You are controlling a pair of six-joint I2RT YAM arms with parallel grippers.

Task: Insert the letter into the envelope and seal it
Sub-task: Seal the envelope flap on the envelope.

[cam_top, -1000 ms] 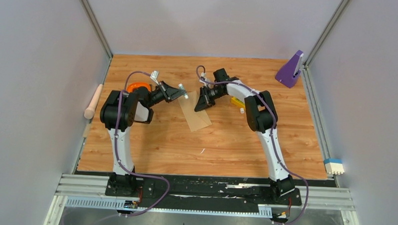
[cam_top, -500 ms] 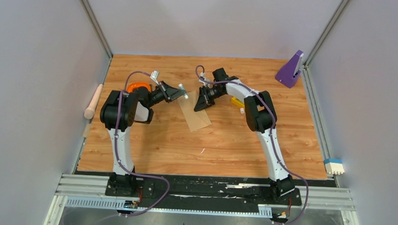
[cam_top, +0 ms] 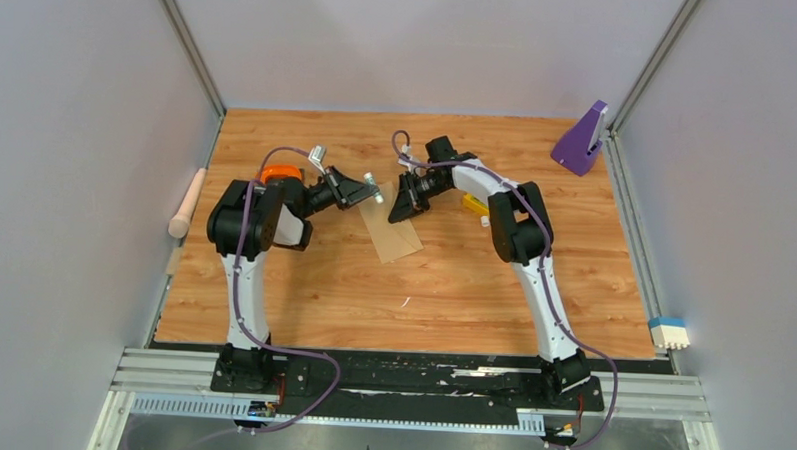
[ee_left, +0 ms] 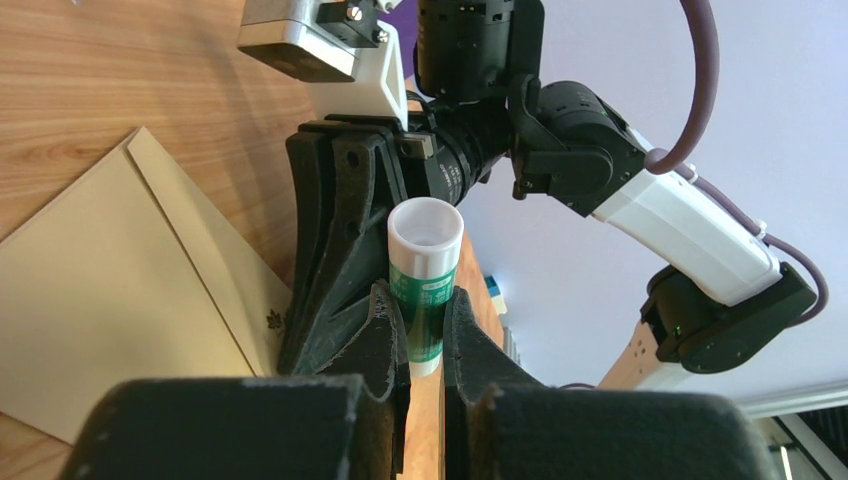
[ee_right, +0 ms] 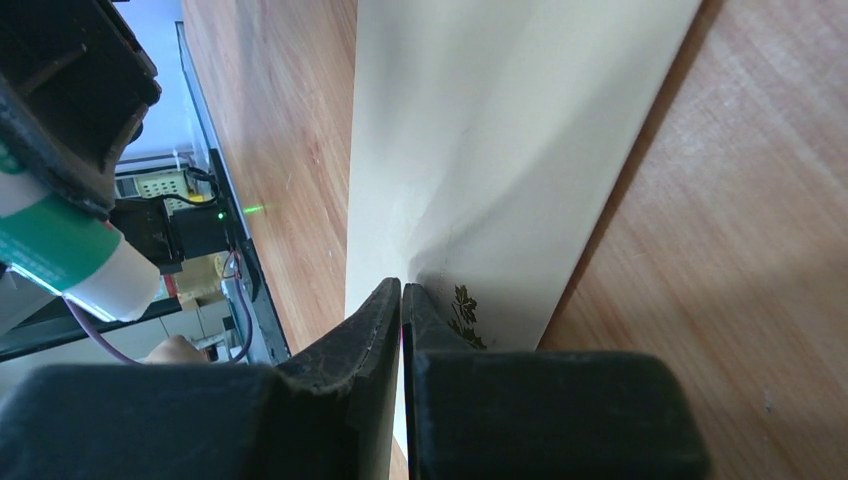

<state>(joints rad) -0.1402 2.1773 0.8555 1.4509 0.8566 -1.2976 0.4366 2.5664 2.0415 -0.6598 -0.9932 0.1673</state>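
Note:
The tan envelope point(cam_top: 394, 235) lies flat on the wooden table between the two arms; it also shows in the left wrist view point(ee_left: 110, 290) and the right wrist view point(ee_right: 480, 130), with a small leaf print near one corner. My right gripper point(cam_top: 403, 207) is shut over the envelope beside that leaf print point(ee_right: 401, 290). My left gripper point(cam_top: 369, 192) is shut on a green and white glue stick point(ee_left: 425, 270), held just above the envelope's far left corner, facing the right gripper. The letter is not in view.
An orange object point(cam_top: 279, 172) sits behind the left arm. A yellow item point(cam_top: 474, 203) and a small white cap point(cam_top: 484, 221) lie right of the right gripper. A purple stand point(cam_top: 581, 139) is at the back right, a wooden roller point(cam_top: 187, 203) at the left edge.
My left gripper has shifted a little to the right with the glue stick, closer to the right gripper. The right gripper and the envelope have not moved.

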